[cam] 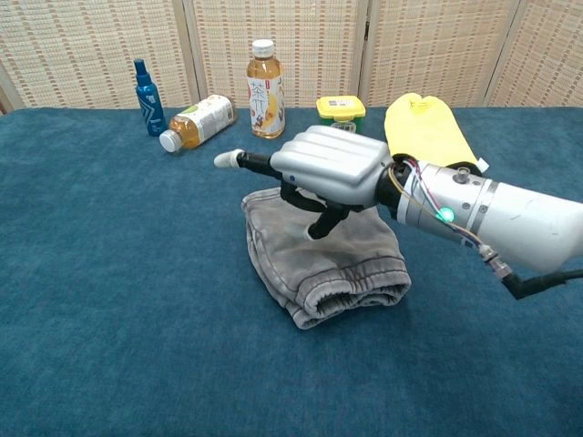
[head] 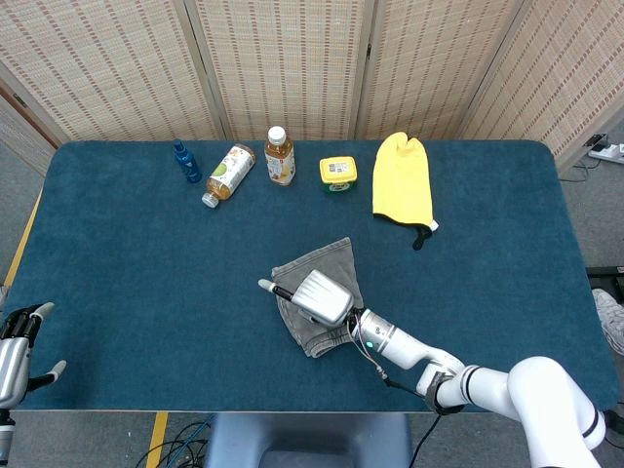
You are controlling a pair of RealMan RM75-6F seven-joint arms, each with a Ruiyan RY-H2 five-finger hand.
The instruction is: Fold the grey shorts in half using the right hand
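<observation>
The grey shorts (head: 330,261) (cam: 321,265) lie folded into a compact bundle in the middle of the blue table, leg cuffs towards the near edge. My right hand (head: 317,295) (cam: 325,169) hovers just above them with its fingers stretched out to the left and nothing in its grasp. In the chest view the thumb hangs down close to the cloth. It hides the middle of the shorts in the head view. At the table's near left corner my left hand (head: 19,347) is held open and empty, far from the shorts.
Along the far side stand a small blue bottle (head: 186,162), a bottle lying on its side (head: 226,172), an upright tea bottle (head: 280,156) and a yellow tub (head: 337,173). A yellow mitt (head: 404,187) lies to the back right.
</observation>
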